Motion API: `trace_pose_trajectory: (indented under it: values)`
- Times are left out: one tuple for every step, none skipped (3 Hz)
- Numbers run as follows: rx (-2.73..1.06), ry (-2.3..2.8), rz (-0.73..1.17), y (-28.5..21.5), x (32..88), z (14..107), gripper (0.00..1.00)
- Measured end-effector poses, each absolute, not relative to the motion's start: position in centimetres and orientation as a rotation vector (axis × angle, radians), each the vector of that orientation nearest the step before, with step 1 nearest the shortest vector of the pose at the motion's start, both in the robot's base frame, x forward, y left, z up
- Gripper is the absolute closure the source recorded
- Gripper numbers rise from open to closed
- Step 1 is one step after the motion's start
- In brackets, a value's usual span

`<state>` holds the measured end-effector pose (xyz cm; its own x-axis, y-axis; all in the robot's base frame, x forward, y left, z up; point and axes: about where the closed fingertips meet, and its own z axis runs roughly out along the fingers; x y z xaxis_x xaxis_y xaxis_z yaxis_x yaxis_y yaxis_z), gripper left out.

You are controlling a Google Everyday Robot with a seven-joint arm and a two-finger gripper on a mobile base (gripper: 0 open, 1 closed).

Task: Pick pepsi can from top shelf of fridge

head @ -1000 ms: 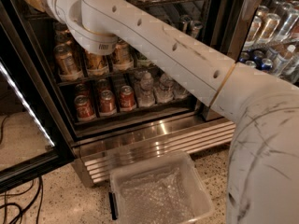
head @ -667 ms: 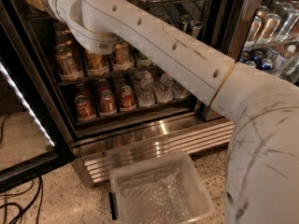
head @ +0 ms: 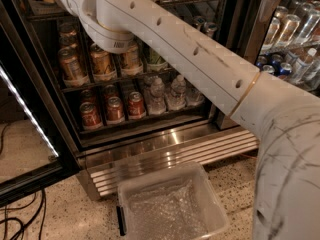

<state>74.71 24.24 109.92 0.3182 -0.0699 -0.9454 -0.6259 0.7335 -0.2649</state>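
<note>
At the upper left of the open fridge (head: 165, 154), the arm (head: 200, 59) is reaching up toward the top shelf, its gripper and the pepsi can both lying outside the view, grip state impossible to tell

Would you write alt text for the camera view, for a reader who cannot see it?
A white robot arm reaches up-left into an open fridge stocked with cans and bottles; its gripper is out of frame.

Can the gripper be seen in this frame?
No, the arm runs off the top left edge by the fridge, so the gripper is out of view.
</note>
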Motion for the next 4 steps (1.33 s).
trace_pose_trajectory:
  values:
    - [-0.674,1.193,0.394,23.3,74.7,111.0,1.00]
    - [-0.648,1.139,0.362,20.6,74.5,114.0,1.00]
    - [-0.645,1.096,0.375,18.3,73.2,116.1,1.00]
    - [-0.665,1.036,0.427,17.3,70.6,117.8,1.00]
